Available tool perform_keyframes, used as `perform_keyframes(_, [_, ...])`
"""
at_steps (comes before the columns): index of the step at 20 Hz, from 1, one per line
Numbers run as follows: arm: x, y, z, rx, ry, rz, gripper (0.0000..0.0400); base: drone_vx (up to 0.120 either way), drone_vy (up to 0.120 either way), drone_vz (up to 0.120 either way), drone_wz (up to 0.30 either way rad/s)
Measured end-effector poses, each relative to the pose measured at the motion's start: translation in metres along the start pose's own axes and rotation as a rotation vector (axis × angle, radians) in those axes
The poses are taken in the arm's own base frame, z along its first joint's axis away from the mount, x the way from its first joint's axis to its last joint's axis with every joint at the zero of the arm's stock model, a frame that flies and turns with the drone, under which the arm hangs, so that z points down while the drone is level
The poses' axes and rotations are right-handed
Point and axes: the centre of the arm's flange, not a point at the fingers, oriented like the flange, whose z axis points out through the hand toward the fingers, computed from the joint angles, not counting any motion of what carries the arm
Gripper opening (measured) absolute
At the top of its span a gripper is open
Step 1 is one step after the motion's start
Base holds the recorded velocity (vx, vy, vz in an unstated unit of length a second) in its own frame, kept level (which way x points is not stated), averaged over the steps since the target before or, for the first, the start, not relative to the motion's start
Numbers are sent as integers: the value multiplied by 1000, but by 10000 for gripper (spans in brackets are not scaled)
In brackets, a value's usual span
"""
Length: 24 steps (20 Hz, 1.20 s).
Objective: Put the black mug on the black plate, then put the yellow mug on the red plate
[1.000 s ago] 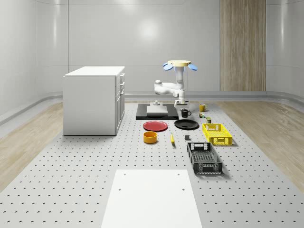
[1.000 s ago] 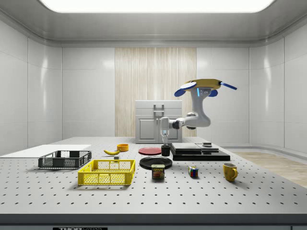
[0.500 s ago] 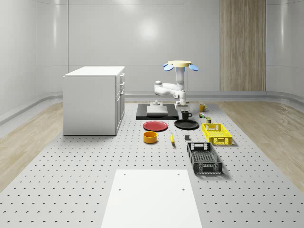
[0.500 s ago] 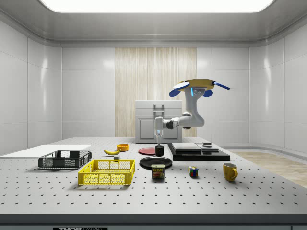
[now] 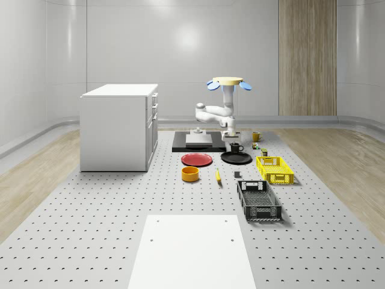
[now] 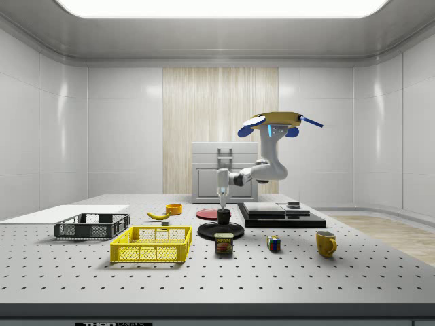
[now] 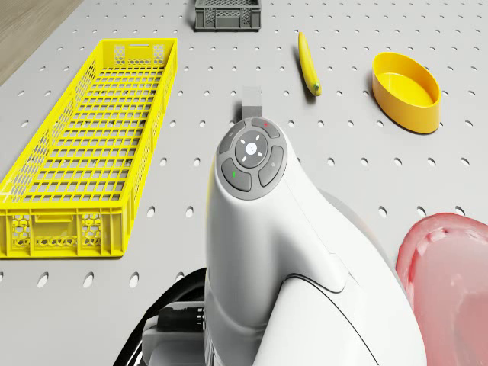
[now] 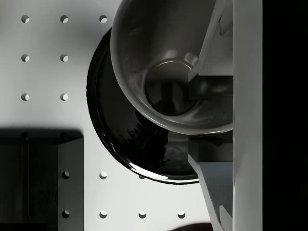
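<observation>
Above the black plate, the gripper holds the black mug by its rim, one finger inside the wall and the other outside. In the side view the mug hangs just over the plate, close to it; whether they touch cannot be told. The drone hovers over the far part of the counter, beyond the plates, its arm reaching down and forward.

The mug looks rigid and smooth, probably light for this gripper; a glossy wall could slip, so a pinch across the rim opposite the handle seems the sound hold, and setting it down gently would spare both mug and plate. The yellow mug stands upright near the counter's edge at the side view's right, well apart from the red plate, and should handle alike.

Counted: two mugs, two plates, two crates, one yellow and one black, one yellow bowl, one banana, one tin, one coloured cube.
</observation>
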Motion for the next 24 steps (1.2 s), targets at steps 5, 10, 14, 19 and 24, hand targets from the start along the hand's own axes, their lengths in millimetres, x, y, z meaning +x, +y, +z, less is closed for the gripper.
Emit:
perform_keyframes(5, [0, 0, 19, 0, 0, 0, 110, 0, 0, 0, 0])
perform_keyframes(10, [0, 0, 36, 0, 0, 0, 209, 0, 0, 0, 0])
perform_keyframes(14, [0, 0, 34, 0, 0, 0, 330, 0, 0, 0, 0])
perform_keyframes(19, [0, 0, 16, 0, 0, 0, 380, 0, 0, 40, 0])
perform_keyframes(24, [0, 0, 3, 0, 0, 0, 394, 0, 0, 120, 0])
